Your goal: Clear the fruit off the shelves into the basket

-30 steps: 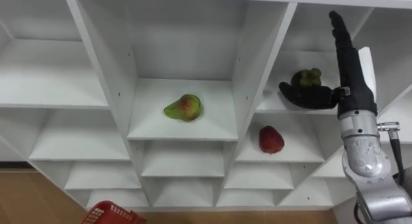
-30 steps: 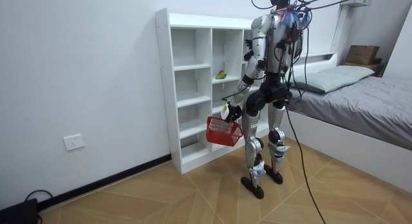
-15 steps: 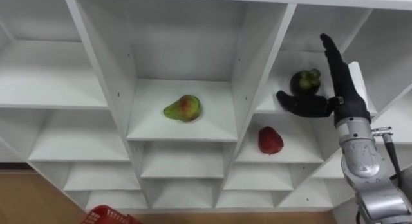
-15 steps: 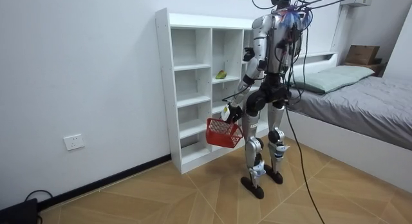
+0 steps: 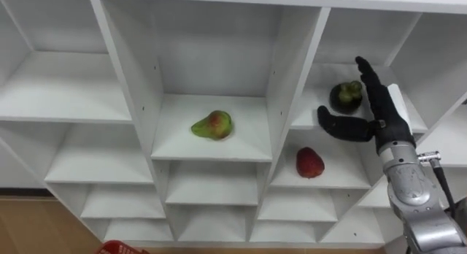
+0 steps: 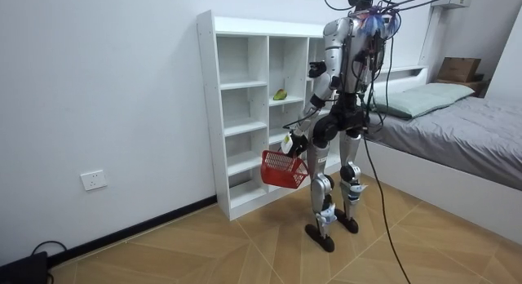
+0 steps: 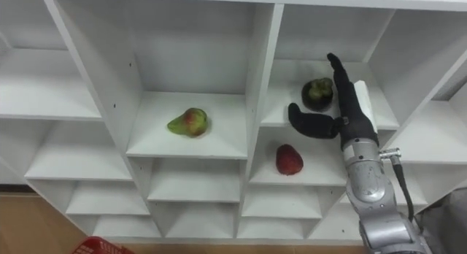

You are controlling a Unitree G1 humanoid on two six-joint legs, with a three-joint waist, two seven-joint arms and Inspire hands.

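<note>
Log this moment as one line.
right hand: open, beside dark fruit | left hand: holds basket | pear, red fruit: on shelves

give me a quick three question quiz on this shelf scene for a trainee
1. True or false: the robot's right hand is curled round the dark round fruit with the green cap.
2. Which fruit lies in the white shelf unit's middle compartment? A) green-and-red pear B) banana C) orange
3. Fill in: the red rounded fruit lies in the compartment directly ___ the dark fruit's.
Key: 1 false, the hand is open beside it; 2 A; 3 below.
</note>
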